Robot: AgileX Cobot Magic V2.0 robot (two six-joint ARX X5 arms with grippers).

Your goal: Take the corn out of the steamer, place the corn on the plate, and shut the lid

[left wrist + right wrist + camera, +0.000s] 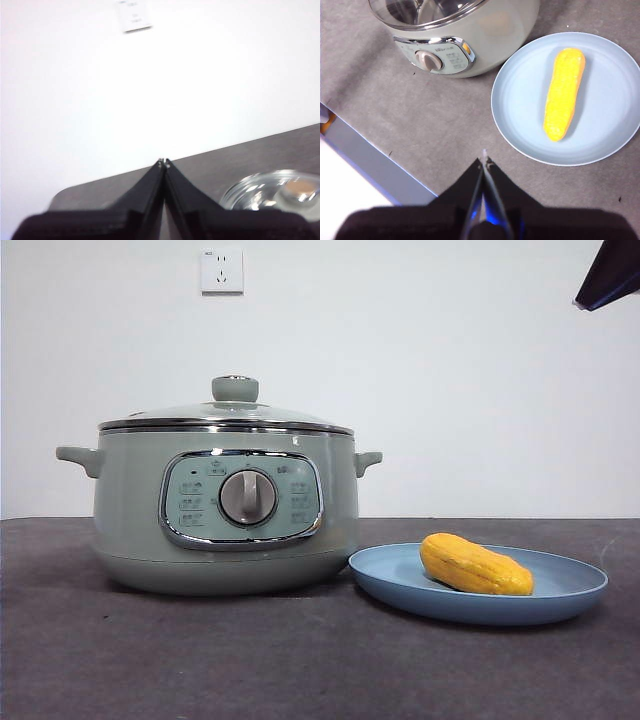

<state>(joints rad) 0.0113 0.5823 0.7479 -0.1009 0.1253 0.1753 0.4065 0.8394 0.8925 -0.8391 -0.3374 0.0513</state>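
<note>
One cob of corn (476, 565) lies on its side on the light-blue plate (575, 595), toward the right end of the worktop (200, 660) and near its front edge. It looks stiff, smooth and likely slippery, light enough for a single gripper; its thick middle would offer the surest hold, since the tapered ends could squirt free. Just beside the plate, toward the worktop's left end, stands the sage-green steamer (130, 510), its rim near the plate's edge though contact cannot be confirmed. The glass lid (225, 418) sits squarely on the pot, chrome rim seated all round, pale green knob (235, 389) upright on top; glass and chrome suggest a heavier, breakable piece best taken by that knob. Judged from this arrangement, all three steps appear complete and nothing remains to be grasped. The right gripper (484, 160) hangs above the worktop's front area, well apart from plate and pot, jaws pressed together and empty. The left gripper (164, 162) is likewise clenched on nothing, raised and facing the white wall (450, 360) and its socket (221, 270), with the lid showing low beside it.
</note>
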